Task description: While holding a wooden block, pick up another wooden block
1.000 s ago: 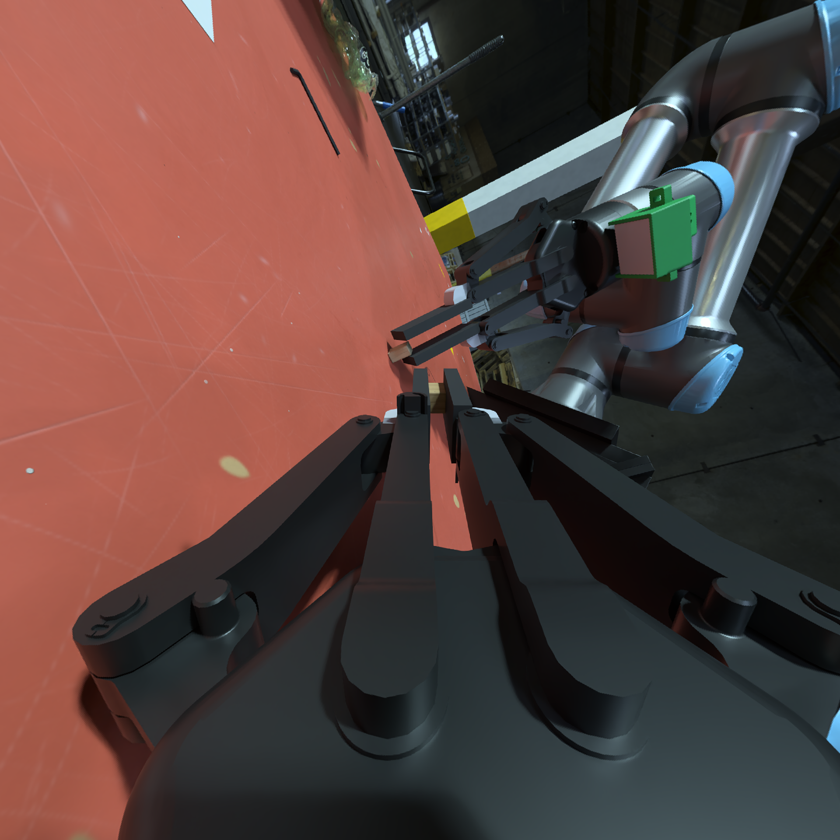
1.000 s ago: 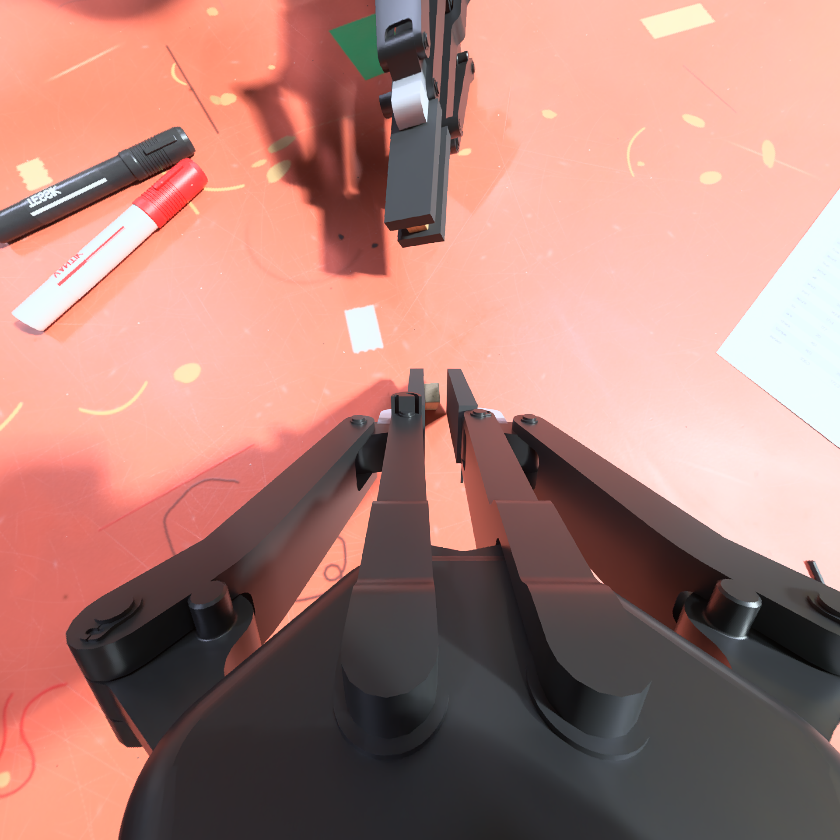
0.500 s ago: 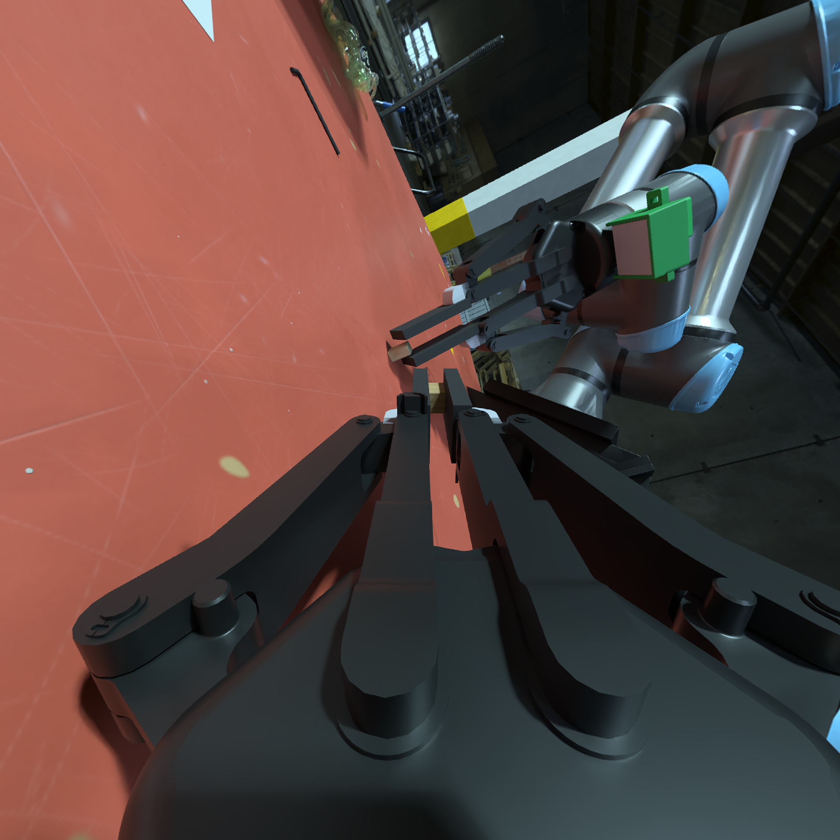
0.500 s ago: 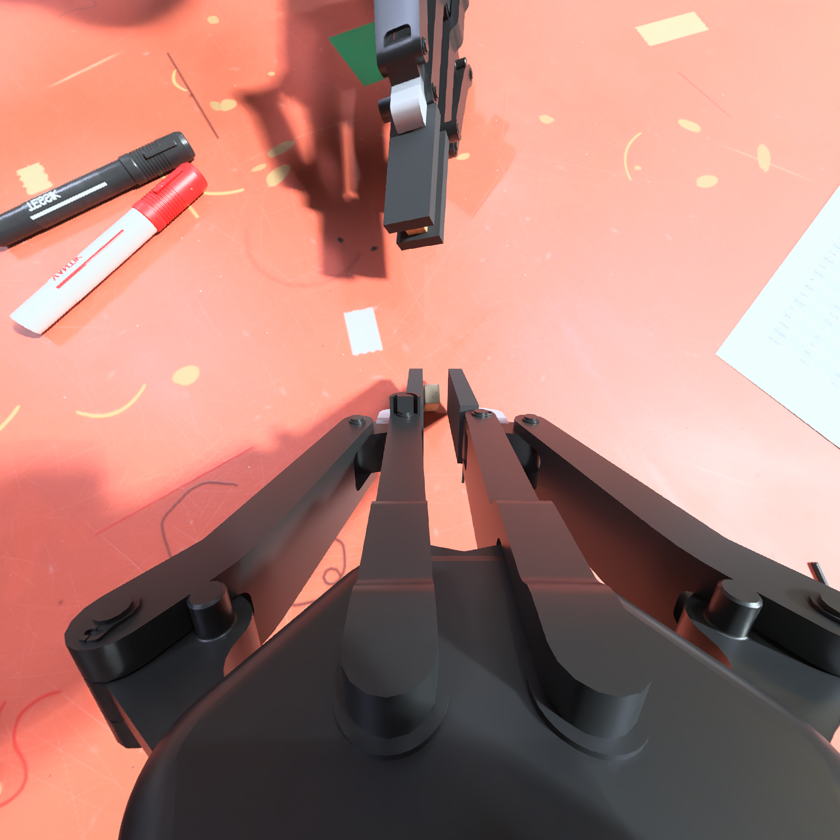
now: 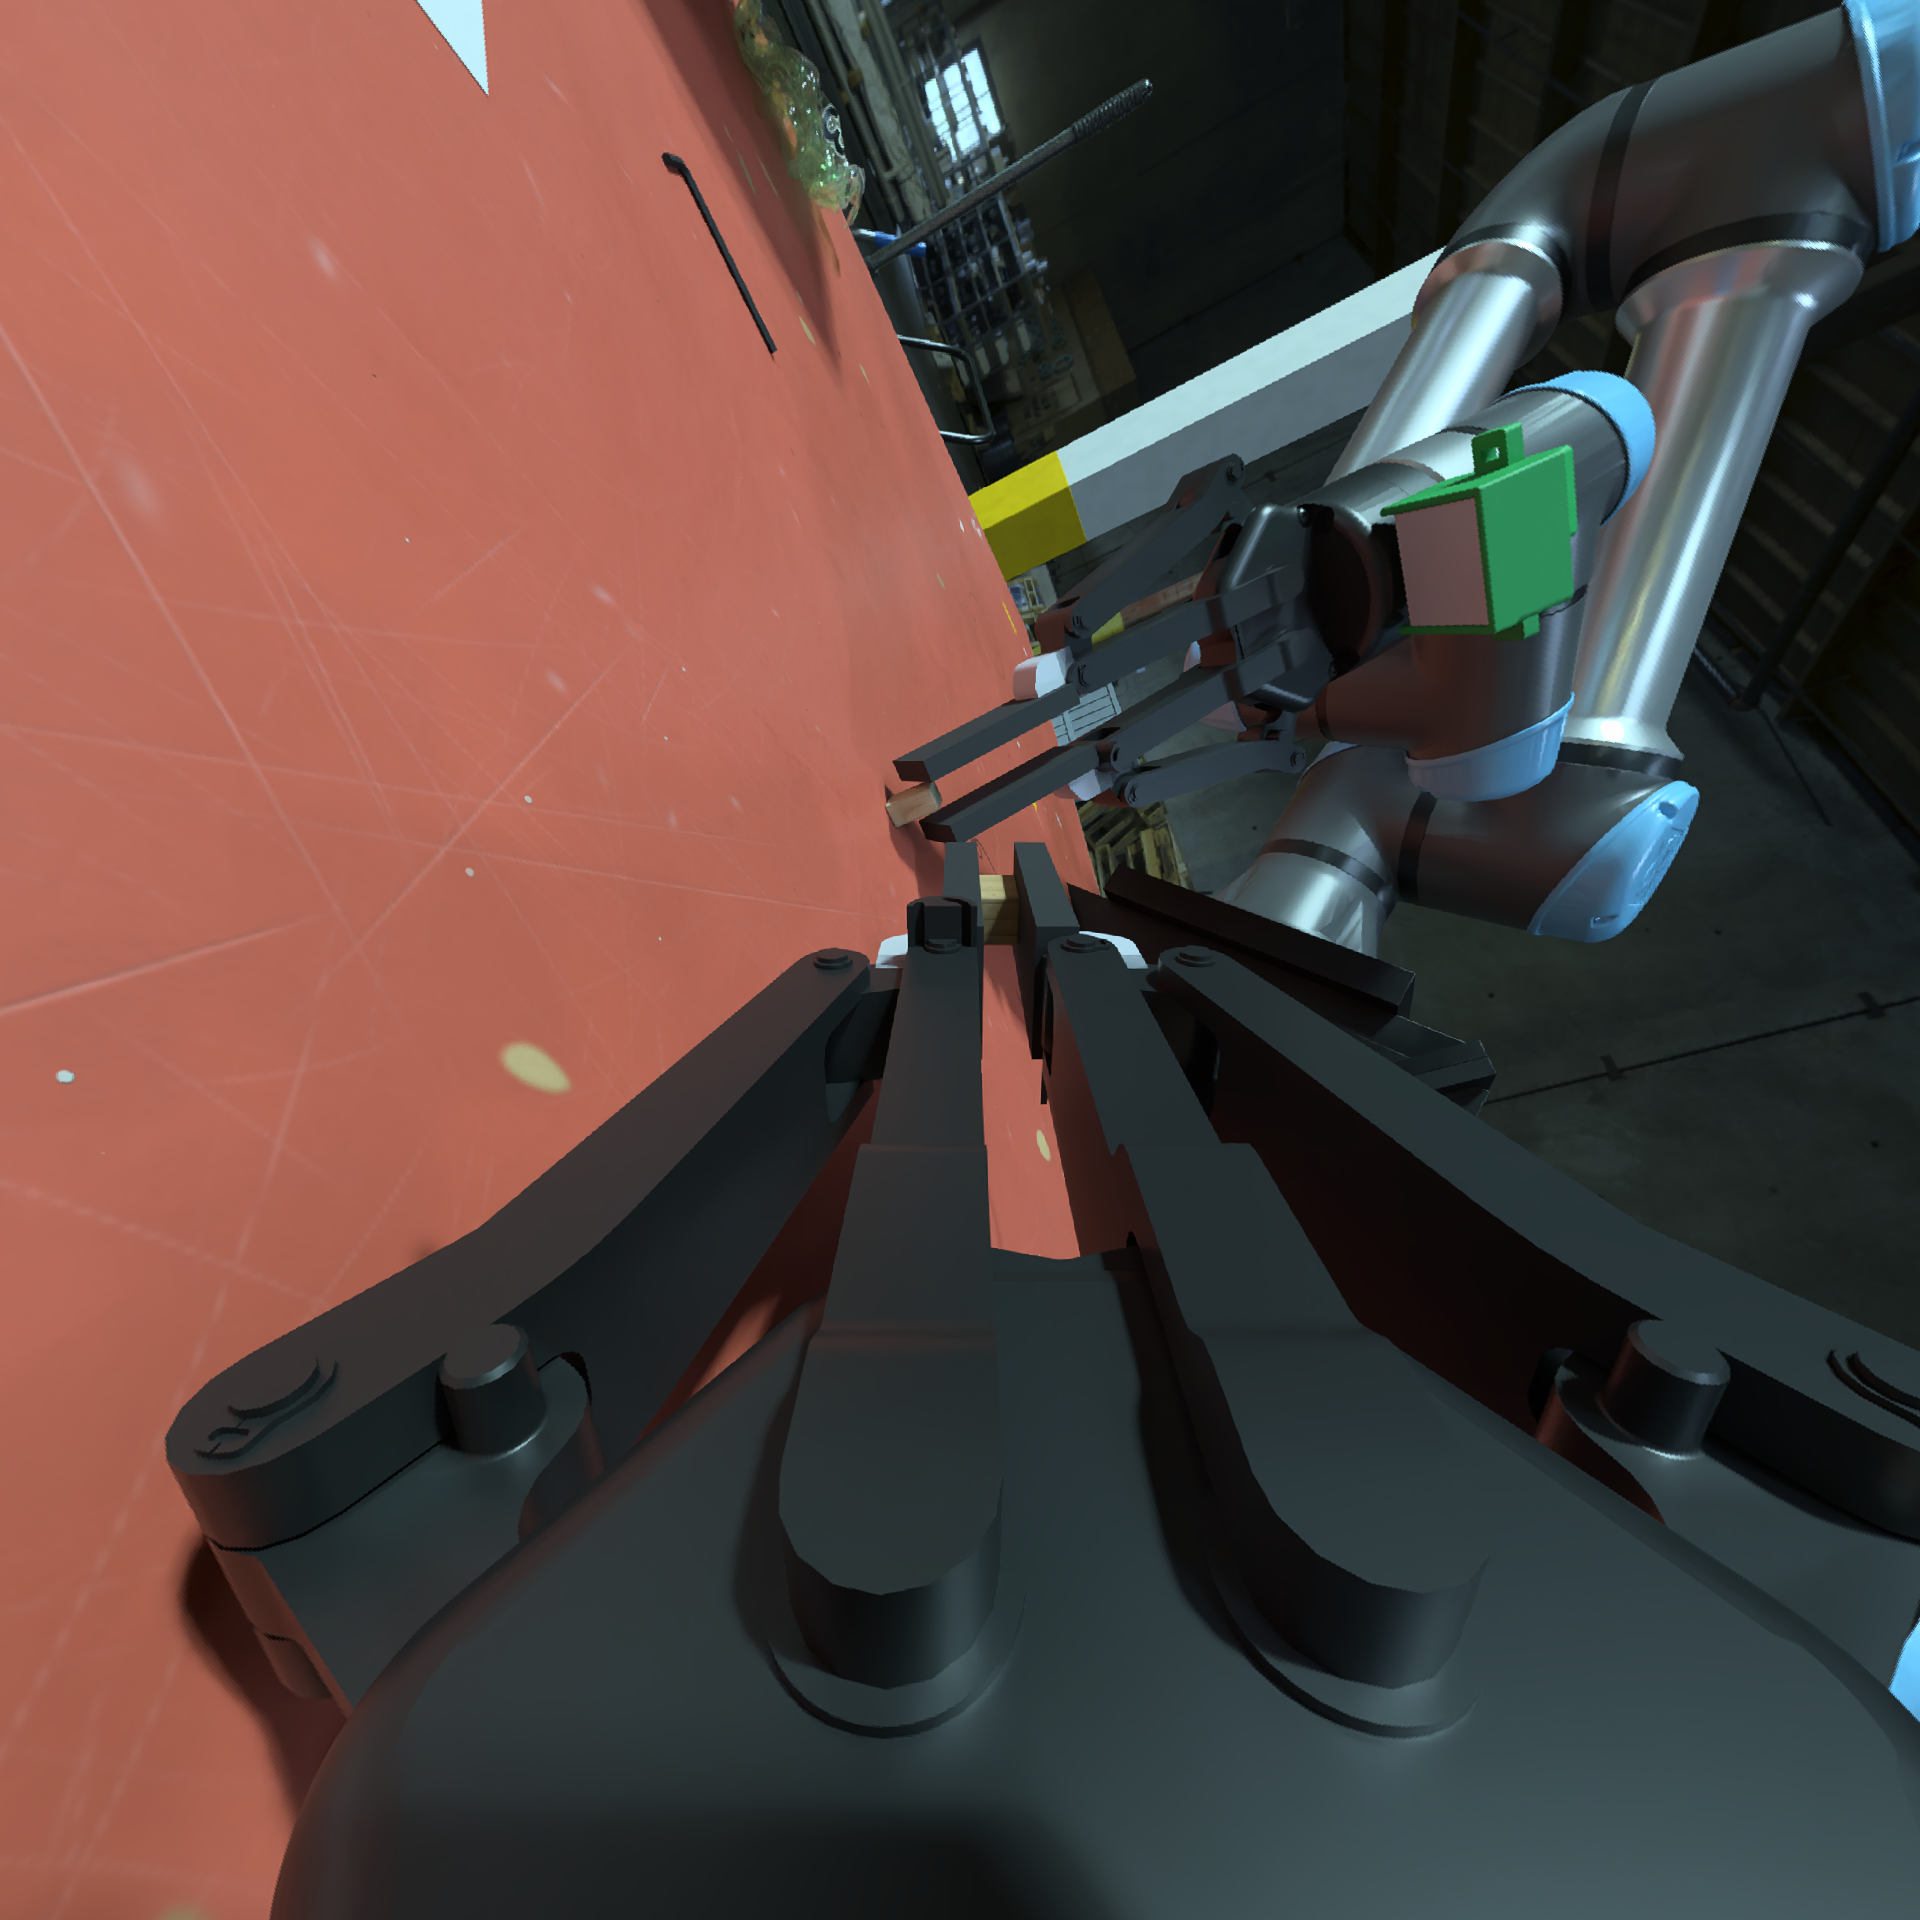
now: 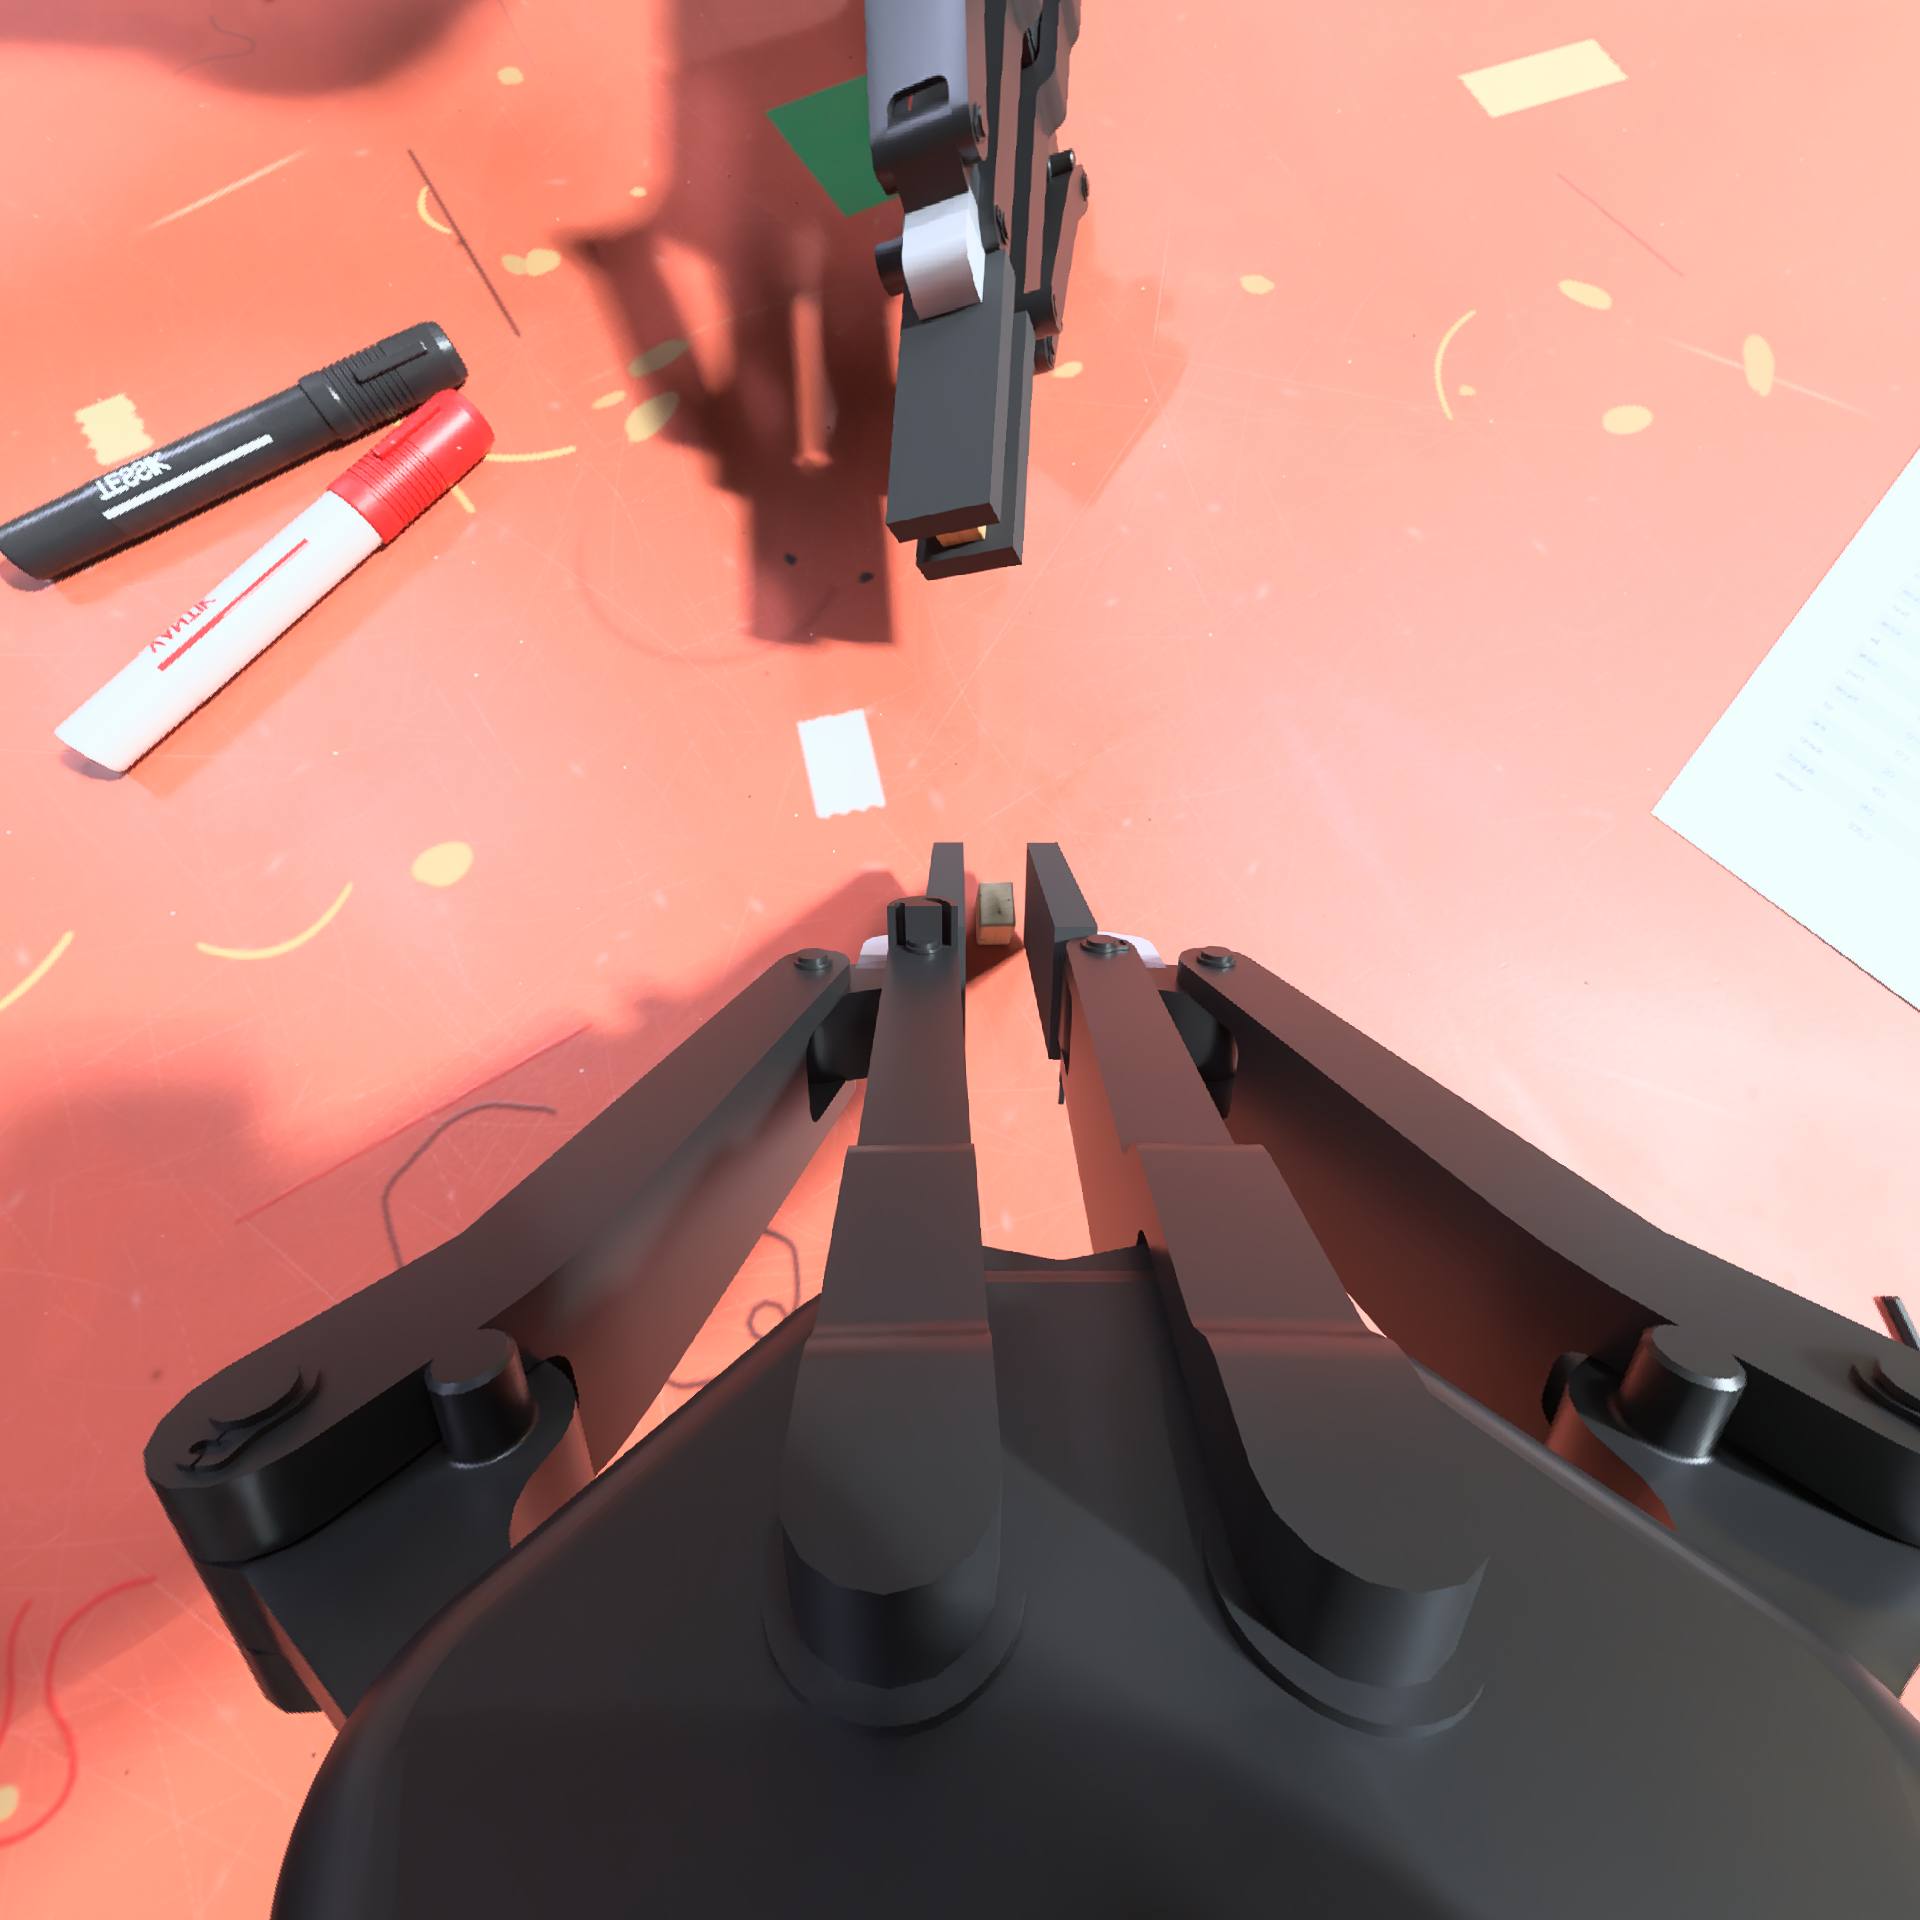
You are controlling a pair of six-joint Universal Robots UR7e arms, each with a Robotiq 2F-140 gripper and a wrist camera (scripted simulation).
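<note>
In the left wrist view my left gripper is shut on a small wooden block, held just off the red table. It also shows in the right wrist view, pointing down, with its block peeking out between the tips. A second wooden block sits between the fingertips of my right gripper, with a narrow gap on each side. In the left wrist view the right gripper is low at the table with that block at its tips.
A black marker and a red-capped white marker lie to the left. A white sheet lies at the right, and a small white tag just ahead of the right fingers. A thin black rod lies farther off.
The right wrist view has tilted slightly. The second block now stands clear of the left finger, about midway between the two. The left gripper has not moved.
</note>
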